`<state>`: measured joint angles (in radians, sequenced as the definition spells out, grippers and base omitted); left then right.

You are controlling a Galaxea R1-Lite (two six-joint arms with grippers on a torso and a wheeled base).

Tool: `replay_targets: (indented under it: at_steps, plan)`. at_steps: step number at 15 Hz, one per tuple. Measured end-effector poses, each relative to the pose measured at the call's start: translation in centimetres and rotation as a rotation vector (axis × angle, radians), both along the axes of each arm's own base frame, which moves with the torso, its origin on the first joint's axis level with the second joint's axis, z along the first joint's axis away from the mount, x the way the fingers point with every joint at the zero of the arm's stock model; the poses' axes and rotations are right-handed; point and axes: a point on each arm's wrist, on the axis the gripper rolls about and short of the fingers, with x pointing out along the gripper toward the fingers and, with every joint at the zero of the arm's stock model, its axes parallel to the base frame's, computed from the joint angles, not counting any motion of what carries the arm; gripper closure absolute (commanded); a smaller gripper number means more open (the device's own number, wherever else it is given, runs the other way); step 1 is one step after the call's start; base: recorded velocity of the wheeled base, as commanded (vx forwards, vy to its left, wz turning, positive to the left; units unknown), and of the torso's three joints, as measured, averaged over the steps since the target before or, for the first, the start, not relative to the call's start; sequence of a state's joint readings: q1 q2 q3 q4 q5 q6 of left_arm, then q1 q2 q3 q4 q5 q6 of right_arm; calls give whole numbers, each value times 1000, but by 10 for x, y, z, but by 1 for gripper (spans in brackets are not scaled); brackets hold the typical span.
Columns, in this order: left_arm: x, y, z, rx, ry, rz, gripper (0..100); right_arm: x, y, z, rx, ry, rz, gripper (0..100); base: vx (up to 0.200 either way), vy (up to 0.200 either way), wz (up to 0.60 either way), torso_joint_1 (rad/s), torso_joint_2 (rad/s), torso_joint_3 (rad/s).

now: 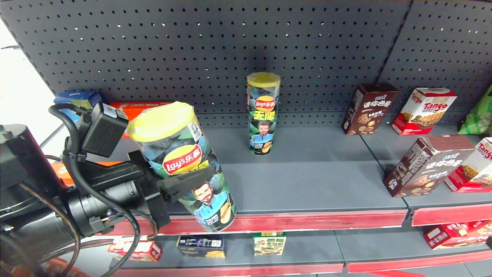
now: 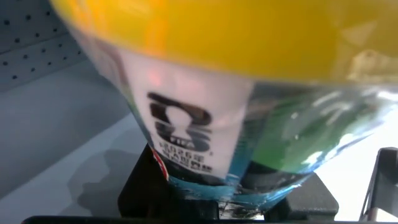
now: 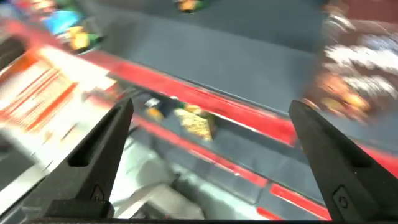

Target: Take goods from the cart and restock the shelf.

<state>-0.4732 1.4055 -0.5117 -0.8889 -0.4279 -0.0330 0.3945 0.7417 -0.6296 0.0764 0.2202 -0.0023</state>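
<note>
Held can: a tall cylindrical chip can with a yellow plastic lid (image 1: pixel 209 204) is tilted, lid toward the robot's left. Its base is over the red front strip of the grey metal shelf (image 1: pixel 307 184); whether it touches cannot be told.
Left gripper: the left gripper (image 1: pixel 183 181) is clamped around the can's middle, and one dark finger (image 1: pixel 190 180) crosses the label.
Right gripper: the right gripper (image 3: pixel 211 155) has its two dark fingers spread wide with nothing between them, above blurred red-edged shelving.
Head view alone: a second, matching yellow-lidded can (image 1: pixel 263 115) stands upright near the dark pegboard back (image 1: pixel 215 46), well apart from the held one.
Left wrist view alone: from close up, a white label panel (image 2: pixel 180 130) with a dark emblem and small print is visible on the held can.
Labels: both cans carry a round red-and-yellow logo above a printed figure in blue.
Right of the shelf: brown cardboard biscuit boxes (image 1: pixel 369 109), red-and-white wafer boxes (image 1: pixel 423 111) and a green bag (image 1: pixel 480 115).
Left back: a blue box (image 1: pixel 77 98) beside a flat orange box (image 1: pixel 134 107).
Lower shelf: several small boxes (image 1: pixel 201 246) in a row.
</note>
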Motion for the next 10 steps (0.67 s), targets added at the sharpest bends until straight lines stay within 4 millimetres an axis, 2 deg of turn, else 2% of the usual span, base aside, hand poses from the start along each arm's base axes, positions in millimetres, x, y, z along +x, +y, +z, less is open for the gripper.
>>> replay_targets:
  at_steps: [3,6,8,10]
  plan:
    - [-2,2,0,-1,-1,5,100,31,30,24,-47,25,82,0,0,0,0,0,0,0]
    - [-2,3,0,-1,-2,6,100,63,62,37,-52,16,133,0,0,0,0,0,0,0]
    - [-2,3,0,-1,-2,8,100,81,82,44,-38,-6,158,0,0,0,0,0,0,0]
    - [-2,3,0,-1,-2,8,100,99,98,42,-52,14,170,0,0,0,0,0,0,0]
